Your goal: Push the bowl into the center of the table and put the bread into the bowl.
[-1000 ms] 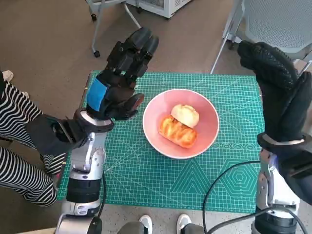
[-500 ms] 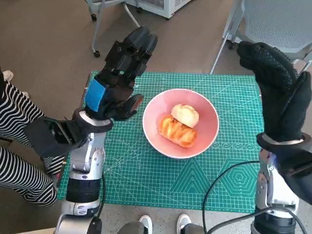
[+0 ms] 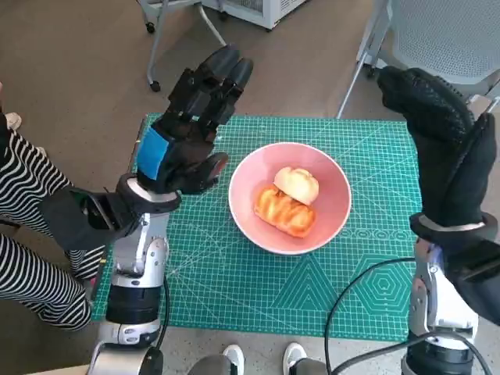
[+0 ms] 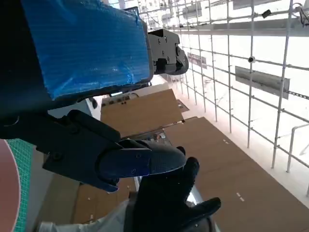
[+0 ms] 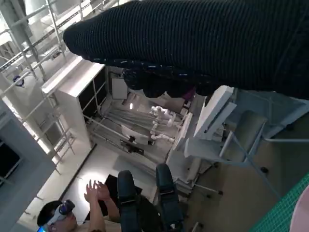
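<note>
A pink bowl point(image 3: 328, 219) sits near the middle of the green cutting mat point(image 3: 234, 281). Inside it lie a pale round bun point(image 3: 296, 183) and a glazed golden bread point(image 3: 284, 210), touching each other. My left hand point(image 3: 187, 133), black with blue tape, is raised above the mat's left part, fingers spread and empty, beside the bowl and apart from it. My right hand point(image 3: 441, 141) in the black glove is lifted over the mat's right edge, fingers stretched out, holding nothing. A sliver of the bowl's rim point(image 4: 6, 193) shows in the left wrist view.
A chair point(image 3: 445, 39) stands behind the table at the right, and a wheeled stand's legs point(image 3: 156, 62) at the back left. Striped legs of a person point(image 3: 31, 234) are at the left edge. A black cable point(image 3: 351, 305) loops over the mat's front right. A seated person point(image 5: 96, 212) shows in the right wrist view.
</note>
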You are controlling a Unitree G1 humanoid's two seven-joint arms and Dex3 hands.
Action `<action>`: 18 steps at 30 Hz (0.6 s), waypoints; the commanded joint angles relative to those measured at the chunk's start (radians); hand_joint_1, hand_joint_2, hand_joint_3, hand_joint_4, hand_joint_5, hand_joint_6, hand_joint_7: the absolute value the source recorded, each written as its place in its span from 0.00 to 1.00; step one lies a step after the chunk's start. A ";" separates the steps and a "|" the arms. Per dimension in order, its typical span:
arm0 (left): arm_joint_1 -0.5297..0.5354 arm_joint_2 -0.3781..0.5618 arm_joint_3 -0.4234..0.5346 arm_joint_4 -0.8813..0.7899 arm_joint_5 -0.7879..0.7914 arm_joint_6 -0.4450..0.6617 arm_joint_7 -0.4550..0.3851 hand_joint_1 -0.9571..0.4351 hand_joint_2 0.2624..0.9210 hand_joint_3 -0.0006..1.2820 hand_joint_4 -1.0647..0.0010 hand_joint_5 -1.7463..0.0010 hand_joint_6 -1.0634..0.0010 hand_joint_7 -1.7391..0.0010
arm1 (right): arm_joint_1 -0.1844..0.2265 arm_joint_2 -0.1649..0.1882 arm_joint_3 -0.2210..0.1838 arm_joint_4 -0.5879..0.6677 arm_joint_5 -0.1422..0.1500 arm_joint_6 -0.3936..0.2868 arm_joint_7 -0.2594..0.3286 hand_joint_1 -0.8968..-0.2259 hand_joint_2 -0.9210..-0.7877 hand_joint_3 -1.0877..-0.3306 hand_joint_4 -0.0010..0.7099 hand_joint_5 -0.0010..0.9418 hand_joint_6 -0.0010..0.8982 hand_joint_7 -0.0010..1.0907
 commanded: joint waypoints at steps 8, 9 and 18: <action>0.005 -0.001 0.004 -0.012 -0.018 0.016 0.000 0.17 1.00 0.31 1.00 0.94 1.00 0.76 | 0.025 0.018 0.000 0.001 0.016 0.019 -0.003 0.22 0.00 0.55 0.34 0.00 0.15 0.52; 0.004 -0.001 0.004 -0.012 -0.017 0.016 0.000 0.17 1.00 0.31 1.00 0.94 1.00 0.76 | 0.025 0.018 0.000 0.001 0.015 0.018 -0.003 0.22 0.00 0.55 0.34 0.00 0.15 0.52; 0.002 -0.004 0.006 -0.006 -0.016 0.012 0.004 0.16 1.00 0.30 0.99 0.93 1.00 0.74 | 0.030 0.022 0.000 0.006 0.012 0.014 -0.005 0.20 0.00 0.55 0.35 0.00 0.14 0.52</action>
